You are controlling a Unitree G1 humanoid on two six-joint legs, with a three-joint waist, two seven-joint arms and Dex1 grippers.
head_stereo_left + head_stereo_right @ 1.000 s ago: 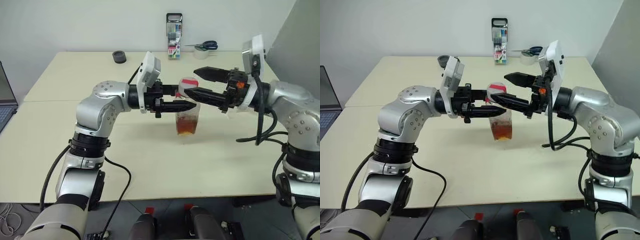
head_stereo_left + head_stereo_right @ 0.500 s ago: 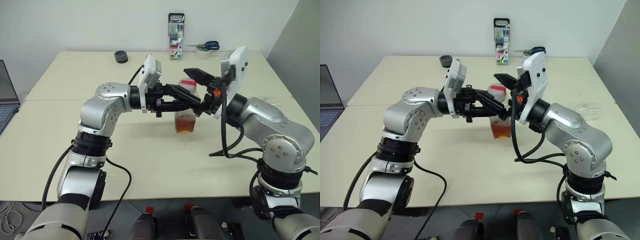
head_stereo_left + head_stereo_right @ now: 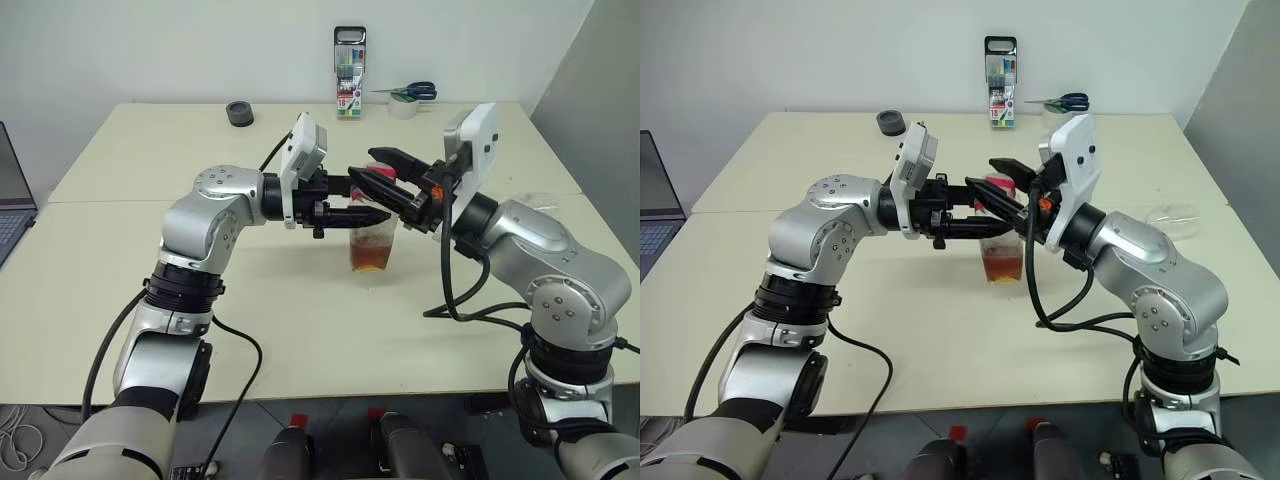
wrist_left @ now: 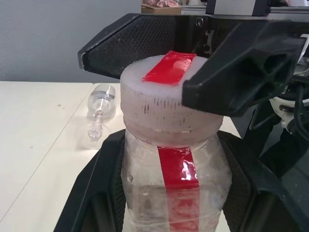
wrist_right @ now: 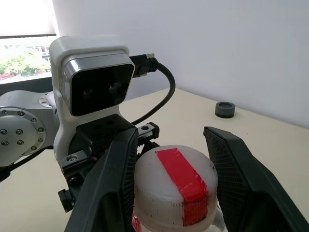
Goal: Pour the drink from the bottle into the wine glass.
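The right arm has turned a little beside the bottle over the last second, and its claw (image 3: 381,172), wide apart before, is now narrowing around the cap (image 5: 175,186) of the bottle (image 3: 373,235). In the right wrist view its two fingers (image 5: 112,180) are flanking the white cap with the red strip, one close against it, the other just beside it; whether they are gripping yet I cannot tell. The left claw (image 3: 362,200) is holding where it was, reaching level toward the right and pinching the bottle's body just below the cap, a finger (image 4: 94,193) on either side of the clear wall in the left wrist view. The bottle is held upright above the middle of the table (image 3: 120,250), capped, with the reddish-brown drink (image 3: 371,257) sitting in its lower part. The wine glass (image 4: 99,113) is lying on its side on the table beyond the bottle, seen in the left wrist view, well apart from both claws. At the far edge of the table are sitting a dark roll of tape (image 3: 238,113), a pack of pens (image 3: 348,73) and scissors (image 3: 412,92).
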